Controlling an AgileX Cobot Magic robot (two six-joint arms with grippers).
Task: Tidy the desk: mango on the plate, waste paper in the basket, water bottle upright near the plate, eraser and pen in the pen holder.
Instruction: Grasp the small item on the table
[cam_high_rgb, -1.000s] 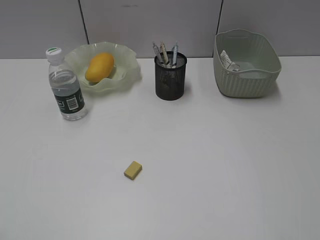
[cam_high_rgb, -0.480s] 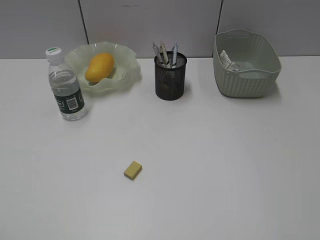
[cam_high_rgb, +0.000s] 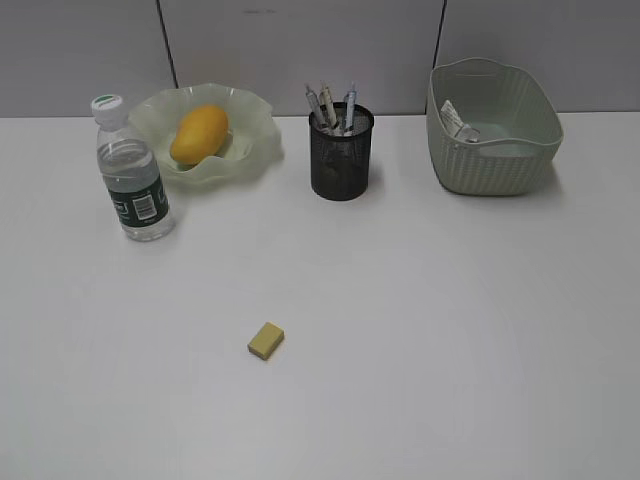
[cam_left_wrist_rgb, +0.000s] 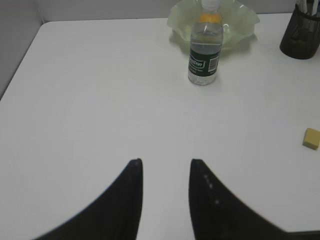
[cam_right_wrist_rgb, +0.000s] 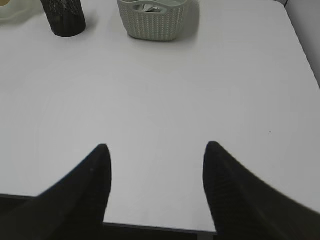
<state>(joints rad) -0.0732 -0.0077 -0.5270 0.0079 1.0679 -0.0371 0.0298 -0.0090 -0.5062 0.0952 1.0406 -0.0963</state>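
The eraser (cam_high_rgb: 265, 340), a small tan block, lay alone on the white counter (cam_high_rgb: 450, 330) toward the near middle, well apart from everything else and touched by nothing. Far behind it, the black mesh pen holder (cam_high_rgb: 341, 160) stood upright with several pens (cam_high_rgb: 330, 108) sticking out of its top. To the far left, the mango (cam_high_rgb: 199, 134) rested in the ruffled pale-green plate (cam_high_rgb: 255, 135), and the water bottle (cam_high_rgb: 131, 180) stood upright just beside that plate, on its near left side. At the far right sat the woven-sided basket (cam_high_rgb: 500, 160), with the crumpled waste paper (cam_high_rgb: 456, 122) lying inside against its left wall. In the left wrist view, the left end effector (cam_left_wrist_rgb: 165, 172) hung above bare counter at the near left, its dark fingers spread a little and holding nothing. In the right wrist view, the right end effector (cam_right_wrist_rgb: 157, 160) hung over the near right of the counter, fingers spread wider, also empty.
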